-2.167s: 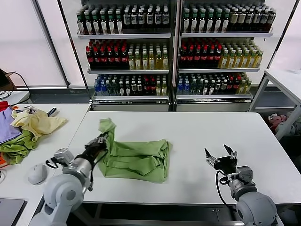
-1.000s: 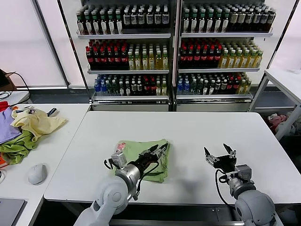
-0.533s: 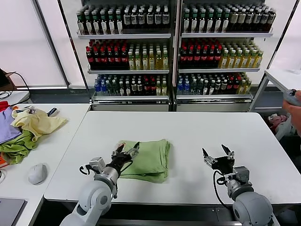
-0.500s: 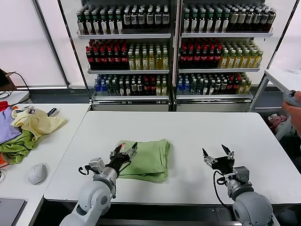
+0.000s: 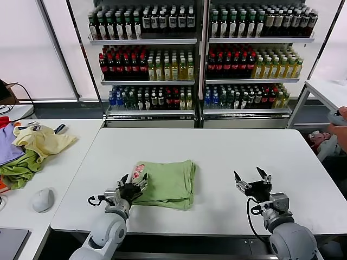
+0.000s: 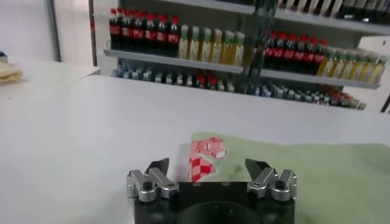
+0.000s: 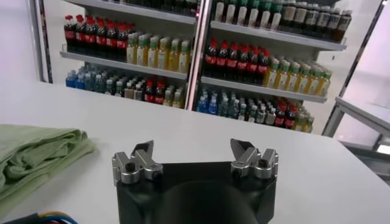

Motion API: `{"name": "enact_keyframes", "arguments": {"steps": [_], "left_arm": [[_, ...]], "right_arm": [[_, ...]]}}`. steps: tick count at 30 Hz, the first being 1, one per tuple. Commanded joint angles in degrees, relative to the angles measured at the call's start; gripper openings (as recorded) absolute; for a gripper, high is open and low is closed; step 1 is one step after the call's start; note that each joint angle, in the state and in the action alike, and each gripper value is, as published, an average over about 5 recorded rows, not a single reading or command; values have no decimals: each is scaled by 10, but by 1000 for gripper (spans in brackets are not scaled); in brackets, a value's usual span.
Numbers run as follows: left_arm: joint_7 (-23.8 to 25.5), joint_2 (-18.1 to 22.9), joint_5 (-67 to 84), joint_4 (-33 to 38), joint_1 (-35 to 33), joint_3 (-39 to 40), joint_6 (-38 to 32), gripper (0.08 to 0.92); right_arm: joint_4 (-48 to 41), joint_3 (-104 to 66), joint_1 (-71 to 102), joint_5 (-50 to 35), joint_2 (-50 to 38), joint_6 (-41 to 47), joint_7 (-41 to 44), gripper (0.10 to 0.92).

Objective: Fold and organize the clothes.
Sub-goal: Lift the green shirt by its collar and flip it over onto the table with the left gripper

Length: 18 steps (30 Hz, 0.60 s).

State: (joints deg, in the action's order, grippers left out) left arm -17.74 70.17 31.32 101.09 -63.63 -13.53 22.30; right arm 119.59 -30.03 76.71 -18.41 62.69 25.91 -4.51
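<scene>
Green shirt (image 5: 167,183) lies folded flat, centre-left of head frame on white table (image 5: 227,151), red-white patch (image 5: 139,171) at its left edge. Left gripper (image 5: 132,184) low at shirt's left edge, fingers spread wide, nothing pinched. Right gripper (image 5: 251,179) lower right, well apart from shirt, fingers spread, empty, idle.

No word, brand name or number can be read anywhere. The bottles (image 5: 201,54) on the shelves carry labels too small to make out, and the red-and-white printed patch (image 6: 204,157) on the shirt (image 5: 168,184) shows a checked figure without legible letters.
</scene>
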Motion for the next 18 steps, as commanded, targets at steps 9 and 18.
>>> {"name": "enact_keyframes", "arguments": {"steps": [9, 18], "left_arm": [[24, -9, 111, -2, -4, -16, 34, 593], [51, 1, 261, -5, -5, -49, 47, 333]], "right_arm": [[8, -8, 8, 0, 0, 2, 0, 823], [12, -12, 12, 0, 1, 2, -1, 823]]}}
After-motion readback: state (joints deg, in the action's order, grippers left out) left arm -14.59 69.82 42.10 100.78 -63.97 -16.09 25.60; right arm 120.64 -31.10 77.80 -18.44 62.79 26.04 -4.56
